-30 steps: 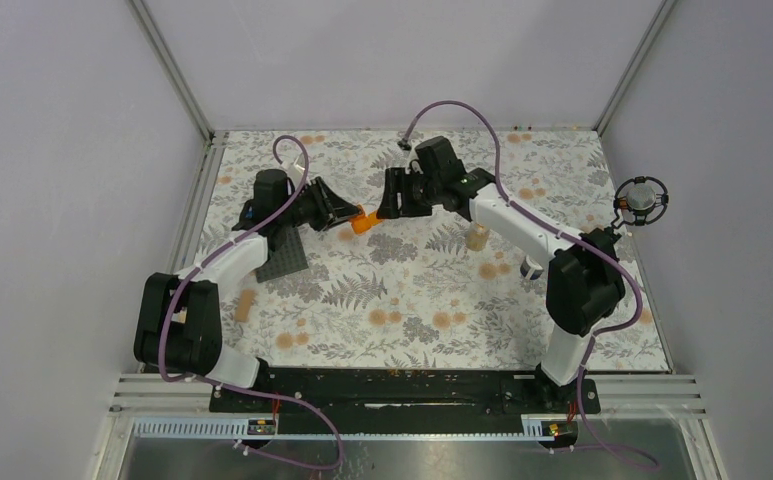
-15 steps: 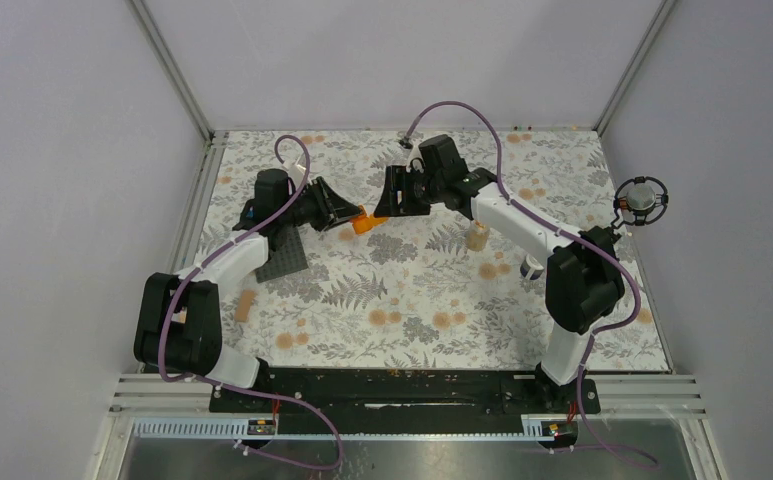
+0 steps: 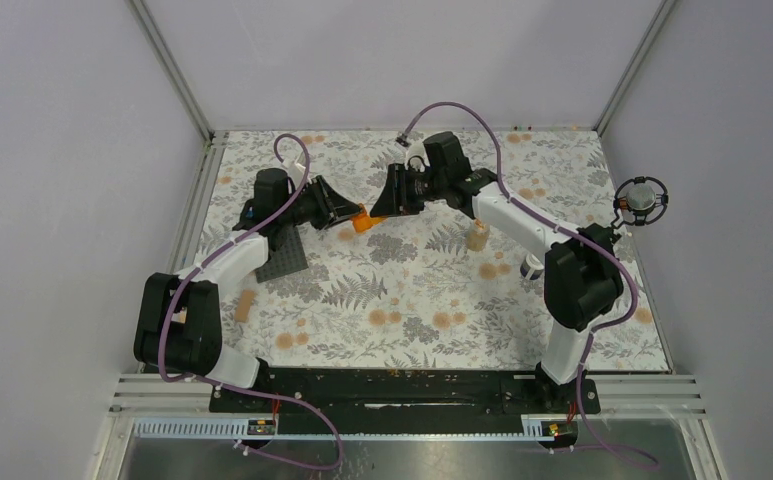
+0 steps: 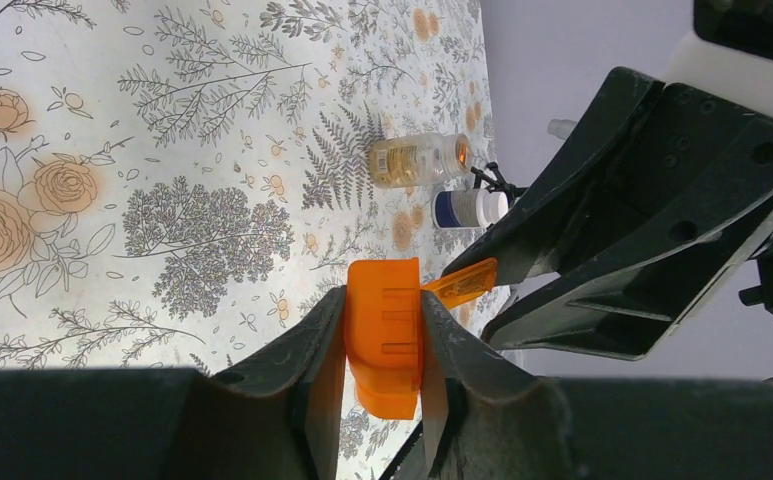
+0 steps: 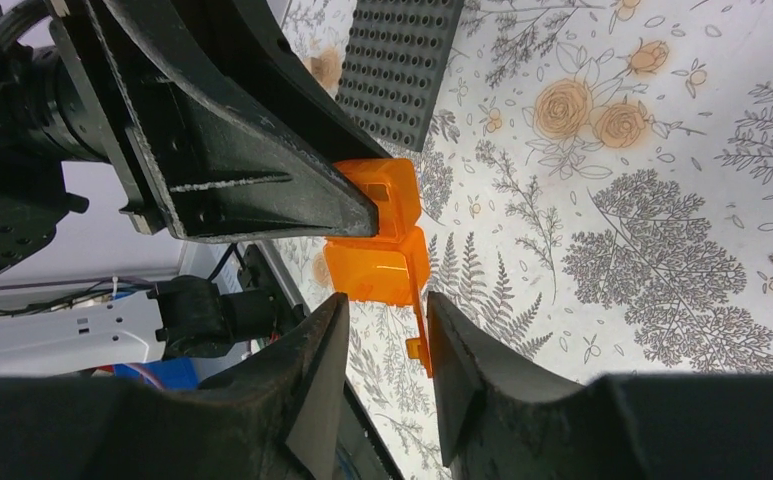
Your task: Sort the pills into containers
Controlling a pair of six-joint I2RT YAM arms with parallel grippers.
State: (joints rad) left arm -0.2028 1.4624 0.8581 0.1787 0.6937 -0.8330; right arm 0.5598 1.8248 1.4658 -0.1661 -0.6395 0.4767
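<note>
My left gripper (image 3: 352, 216) is shut on the translucent orange hinged-lid box (image 3: 365, 221), held above the floral mat. In the left wrist view its fingers (image 4: 327, 330) clamp the box (image 4: 384, 335) on both sides, and the lid (image 4: 462, 284) sticks out to the right. My right gripper (image 5: 386, 302) straddles the thin open lid (image 5: 420, 305). The lid lies against one finger and a gap shows on the other side. A clear tan bottle (image 3: 477, 236) and a white-and-dark little bottle (image 3: 530, 268) stand at the right. No pills can be made out.
A dark grey studded plate (image 3: 282, 253) lies under the left arm. A small tan oblong thing (image 3: 245, 305) rests near the left arm's base. The right arm's body (image 4: 662, 200) fills the left wrist view's right side. A blue thing (image 5: 157, 372) shows low left in the right wrist view.
The right gripper has crept toward the orange box and its jaws have narrowed around the lid. The left gripper and box have stayed put.
</note>
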